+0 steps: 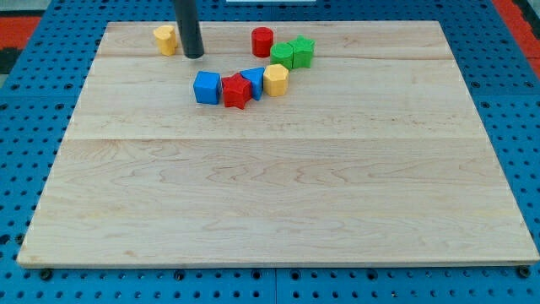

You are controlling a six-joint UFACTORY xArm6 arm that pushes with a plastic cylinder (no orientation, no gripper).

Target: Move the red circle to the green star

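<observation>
The red circle (262, 41) stands near the view's top, just left of a green block (282, 57) and the green star (303, 51), which touch each other. My tip (194, 56) rests on the board well to the left of the red circle, right beside a yellow block (165, 39). A gap of bare board lies between my tip and the red circle.
Below the red circle sits a cluster: a blue cube (207, 87), a red star (236, 91), a second blue block (253, 80) behind the star, and a yellow block (275, 79). The wooden board (278, 194) lies on a blue pegboard.
</observation>
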